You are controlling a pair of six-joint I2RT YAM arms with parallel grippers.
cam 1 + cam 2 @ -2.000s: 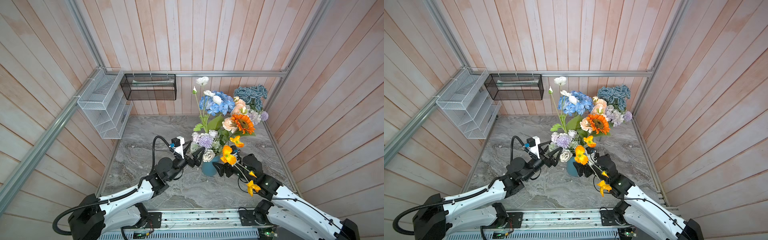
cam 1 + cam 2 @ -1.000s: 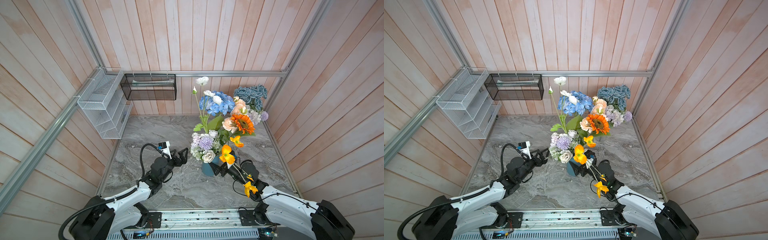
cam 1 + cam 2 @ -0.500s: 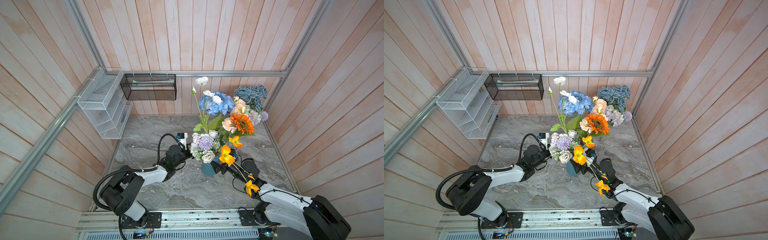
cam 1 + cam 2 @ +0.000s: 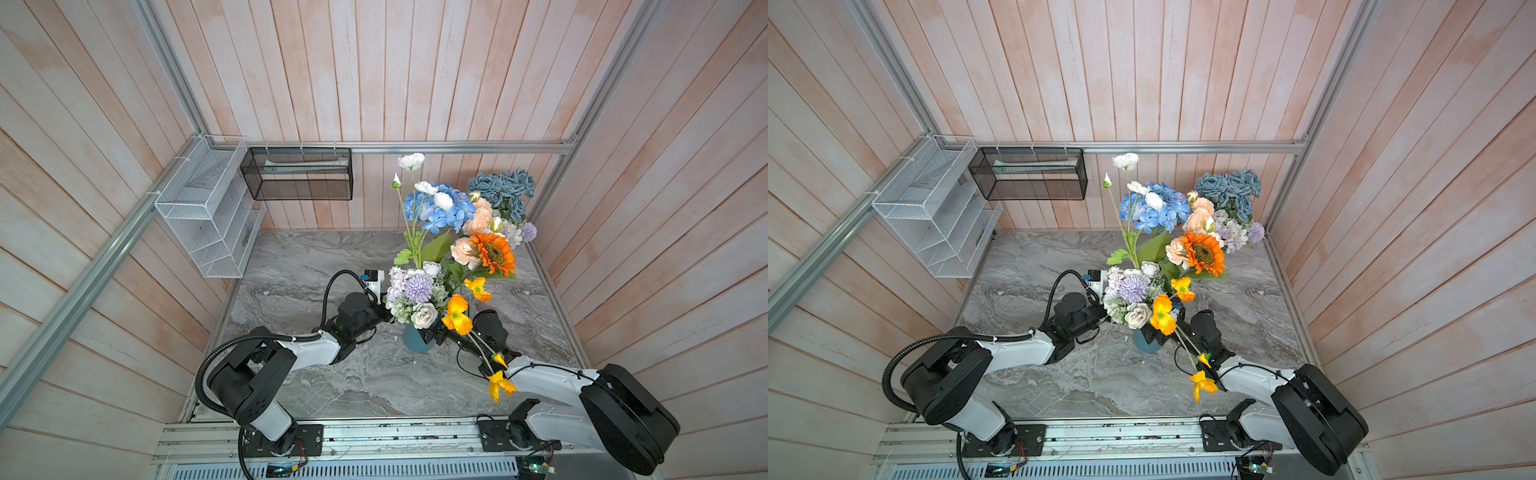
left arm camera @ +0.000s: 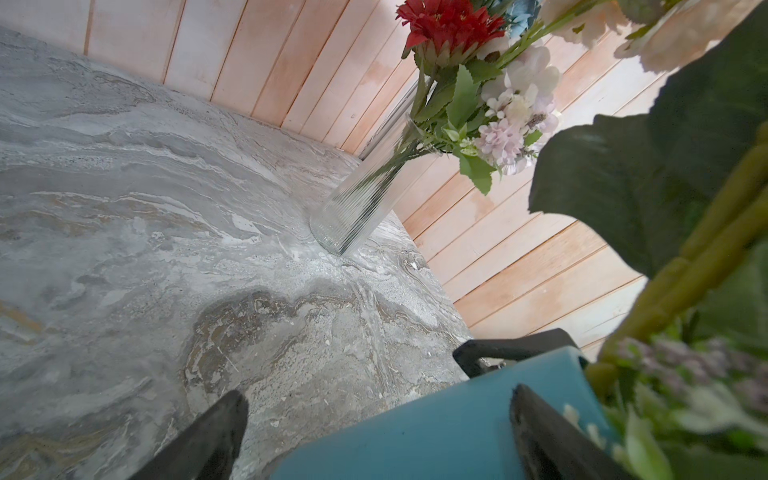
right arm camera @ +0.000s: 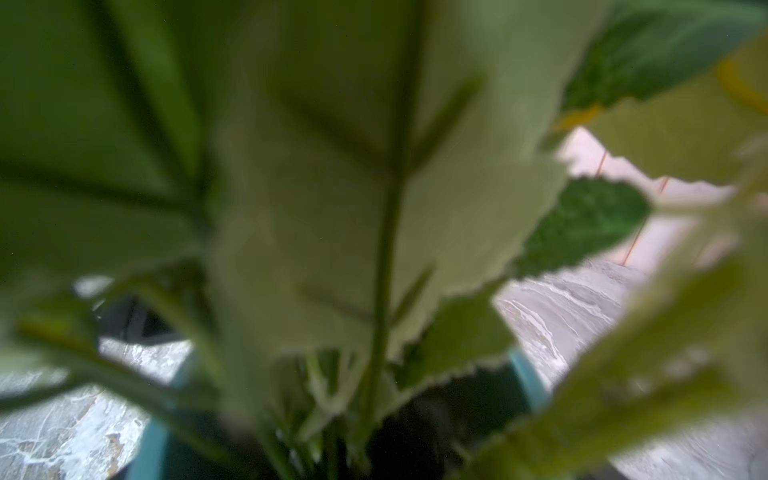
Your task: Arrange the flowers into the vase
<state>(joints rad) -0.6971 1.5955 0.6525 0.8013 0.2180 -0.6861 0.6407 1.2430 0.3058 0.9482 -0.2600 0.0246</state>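
Observation:
A teal vase [image 4: 417,343] [image 5: 415,432] stands near the front of the marble table. It holds flowers: a lilac and white spray [image 4: 415,291], an orange sunflower [image 4: 494,253], peach roses [image 4: 478,218], a blue hydrangea [image 4: 444,210] and tall white blooms [image 4: 411,161]. An orange-yellow spray [image 4: 457,318] leans out over the right arm. My left gripper [image 5: 374,432] is open, one finger in front of the vase's body, the other clear of it. My right gripper [image 4: 432,334] is at the vase's other side. Blurred leaves fill the right wrist view and hide its jaws.
A ribbed glass vase [image 5: 357,199] with a red bloom [image 5: 449,20], lilac blossoms and dusty-blue roses [image 4: 500,193] stands at the back right corner. A white wire rack [image 4: 203,208] and a black mesh basket [image 4: 299,174] hang on the walls at the back left.
My left arm drew back to the left, then came forward low until its open fingers were beside the vase. The right arm sank lower beside the vase.

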